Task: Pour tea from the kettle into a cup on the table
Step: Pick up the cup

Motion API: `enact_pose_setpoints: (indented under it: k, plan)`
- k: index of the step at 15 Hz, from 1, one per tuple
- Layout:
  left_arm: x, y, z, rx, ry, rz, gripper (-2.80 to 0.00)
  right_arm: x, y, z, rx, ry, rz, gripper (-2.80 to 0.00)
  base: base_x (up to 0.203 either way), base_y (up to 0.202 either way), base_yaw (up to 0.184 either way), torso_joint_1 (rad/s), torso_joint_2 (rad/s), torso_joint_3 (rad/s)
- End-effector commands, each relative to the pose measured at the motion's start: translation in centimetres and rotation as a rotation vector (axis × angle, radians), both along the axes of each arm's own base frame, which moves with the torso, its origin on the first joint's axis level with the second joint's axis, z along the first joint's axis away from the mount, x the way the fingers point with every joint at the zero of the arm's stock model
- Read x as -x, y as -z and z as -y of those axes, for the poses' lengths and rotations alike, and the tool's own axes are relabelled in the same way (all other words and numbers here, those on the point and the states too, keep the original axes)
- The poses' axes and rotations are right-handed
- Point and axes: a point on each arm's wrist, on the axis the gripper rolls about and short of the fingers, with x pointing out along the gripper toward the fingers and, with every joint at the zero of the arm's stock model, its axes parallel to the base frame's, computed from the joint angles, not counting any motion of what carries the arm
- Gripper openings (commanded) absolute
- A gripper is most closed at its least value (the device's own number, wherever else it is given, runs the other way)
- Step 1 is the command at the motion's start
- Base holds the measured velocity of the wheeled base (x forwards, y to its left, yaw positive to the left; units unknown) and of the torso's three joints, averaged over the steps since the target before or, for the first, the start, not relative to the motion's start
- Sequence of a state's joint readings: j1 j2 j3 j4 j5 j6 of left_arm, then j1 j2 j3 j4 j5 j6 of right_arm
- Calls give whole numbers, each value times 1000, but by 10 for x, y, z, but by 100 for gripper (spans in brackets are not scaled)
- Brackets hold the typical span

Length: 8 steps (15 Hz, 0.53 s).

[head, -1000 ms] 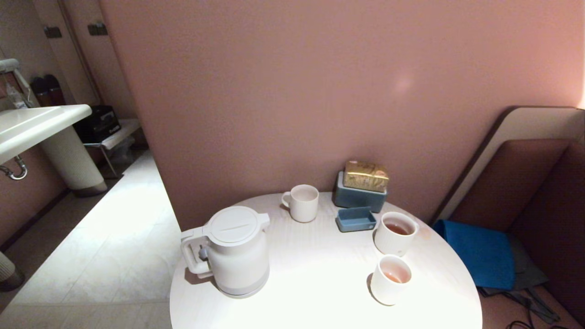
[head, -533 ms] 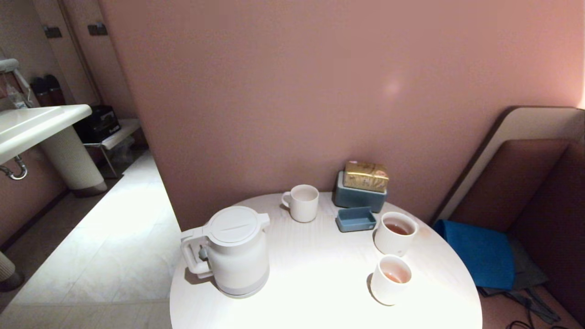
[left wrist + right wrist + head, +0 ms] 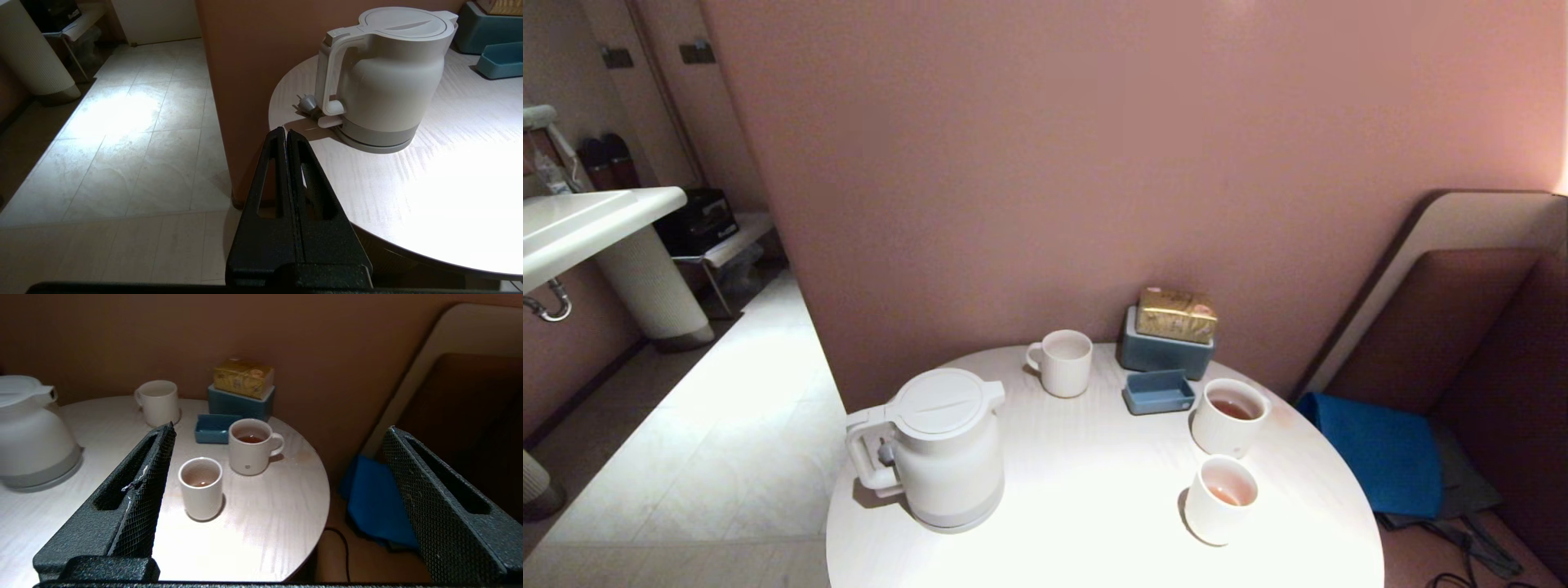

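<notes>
1. Since the earlier head frames, nothing on the surface [image 3: 1094, 523] is shifting: the kettle [image 3: 943, 447], the cup [image 3: 1219, 499] and the other items are sitting in the same places, and neither arm is showing in the head view.
2. The kettle is standing upright near the surface's left edge, lid shut, its loop handle facing outward over that edge.
3. The cup is standing upright toward the front right, well apart from the kettle, holding a little reddish-brown tea [image 3: 1226, 495].
4. A wider cup [image 3: 1229, 416] with more tea is sitting just behind it, and a white mug [image 3: 1063, 362] is sitting nearer the wall beside a blue tray [image 3: 1158, 392].
5. The left claw [image 3: 286, 134] is hanging off the surface's edge near the kettle handle, its fingers pressed together and gripping nothing.
6. The right claw [image 3: 278, 428] is hovering near the surface's front right with its jaws spread wide and empty, framing the cup.
7. Judging from this, the grasp of the kettle is not yet beginning; doing it well probably means taking the handle squarely and keeping the kettle level until its spout is over the narrow cup.
</notes>
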State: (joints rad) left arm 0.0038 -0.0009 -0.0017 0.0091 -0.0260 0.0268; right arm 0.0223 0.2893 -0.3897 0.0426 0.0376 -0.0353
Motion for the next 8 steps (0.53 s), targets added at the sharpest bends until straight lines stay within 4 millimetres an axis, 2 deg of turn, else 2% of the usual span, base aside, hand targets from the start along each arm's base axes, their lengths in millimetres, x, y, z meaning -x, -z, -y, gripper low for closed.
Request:
enact_pose_setpoints:
  k: [1,3,5,7,8]
  plan:
    - [0,0,0,-1,-1,-3,-280,-39,-21,-2,9,-34,-162,0,0,0,0,0,0,0]
    - [0,0,0,-1,-1,-1,-280,-80,-19,-4,66,-93,-342,0,0,0,0,0,0,0]
    - [0,0,0,-1,-1,-3,-280,-115,4,-6,164,-164,-538,0,0,0,0,0,0,0]
    - [0,0,0,-2,-1,-1,-280,-128,37,-8,218,-273,-704,0,0,0,0,0,0,0]
    - [0,0,0,-1,-1,-1,-280,-126,50,-9,217,-336,-755,0,0,0,0,0,0,0]
